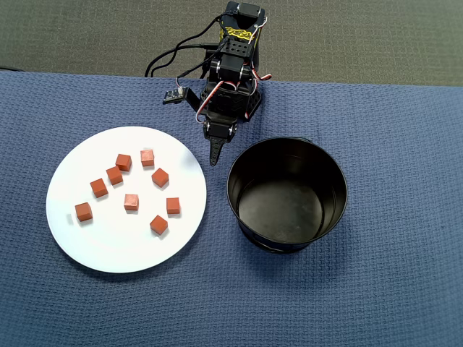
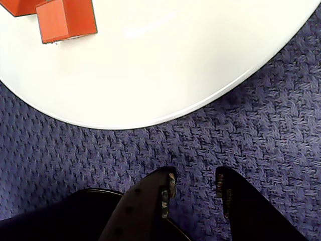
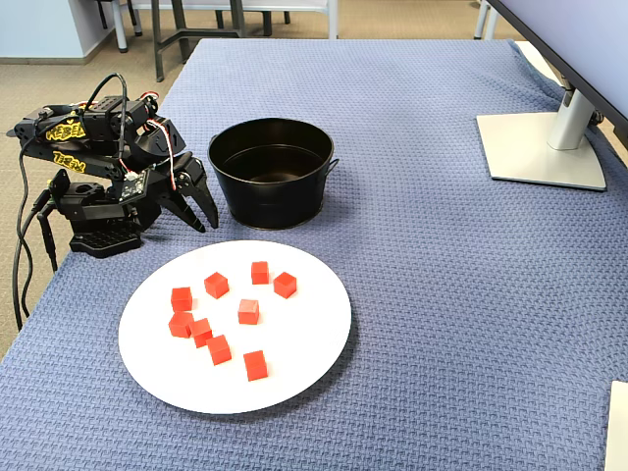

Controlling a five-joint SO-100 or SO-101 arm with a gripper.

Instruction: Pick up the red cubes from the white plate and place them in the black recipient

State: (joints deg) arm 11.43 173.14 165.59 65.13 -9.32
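Nine small red-orange matte cubes [image 1: 131,202] are lying on the large round glossy white plate [image 1: 108,249] while the pincer [image 2: 194,187] (empty, jaws narrowly parted) is hanging beside the tall-walled glossy black tin [image 1: 329,217].

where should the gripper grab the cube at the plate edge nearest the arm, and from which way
Take the red cube by two opposite flat side faces, coming straight down from above. It lies flat on the white plate with bare plate all around it, its nearest neighbour apart from it, so the fingers likely fit either side. The gripper hangs empty, slightly open, over the cloth between plate and black recipient.
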